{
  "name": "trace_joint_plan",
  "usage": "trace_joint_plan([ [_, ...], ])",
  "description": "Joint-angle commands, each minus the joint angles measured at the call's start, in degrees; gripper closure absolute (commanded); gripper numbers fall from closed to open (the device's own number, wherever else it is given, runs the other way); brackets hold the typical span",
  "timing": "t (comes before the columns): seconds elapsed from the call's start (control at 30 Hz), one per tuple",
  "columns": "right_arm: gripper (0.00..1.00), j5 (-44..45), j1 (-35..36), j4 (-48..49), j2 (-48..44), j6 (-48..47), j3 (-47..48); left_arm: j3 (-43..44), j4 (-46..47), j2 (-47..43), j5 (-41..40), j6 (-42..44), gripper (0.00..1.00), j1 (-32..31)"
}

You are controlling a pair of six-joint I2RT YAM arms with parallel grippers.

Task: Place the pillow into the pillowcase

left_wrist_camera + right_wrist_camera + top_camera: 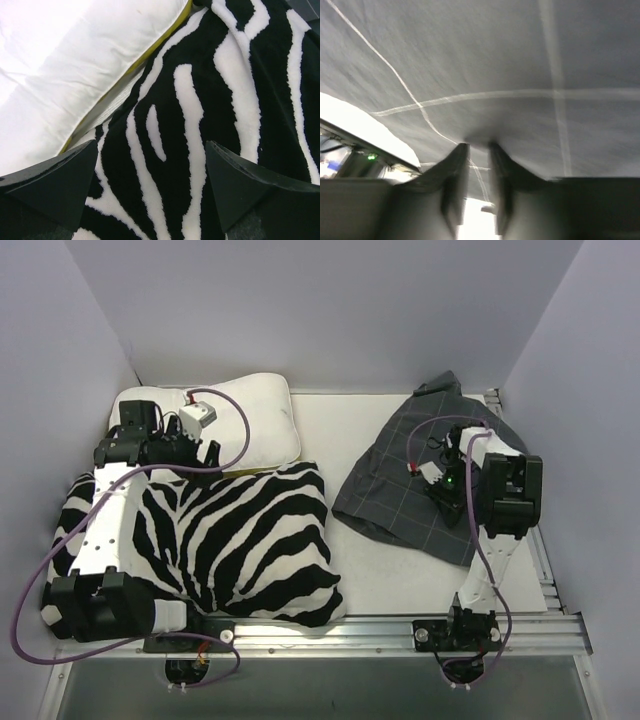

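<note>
Two wrist views: left tool agape, right tool tight on pillowcase (unclear overhead)

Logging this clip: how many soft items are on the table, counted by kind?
white pillow: 1
zebra-striped blanket: 1
dark grey checked pillowcase: 1
Total: 3
</note>
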Motion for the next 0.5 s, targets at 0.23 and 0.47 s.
trace_joint_plan([
  [0.23,1.0,-23.75,15.83,-16.22,13.32,8.21,16.22,-3.27,2.64,-7.44,-2.96,1.66,0.03,0.29],
  [0.47,0.89,-40.12,15.4,-1.94,7.55,24.5,23.55,-2.57,1.93,-8.76,-3.32,1.31,0.03,0.38],
])
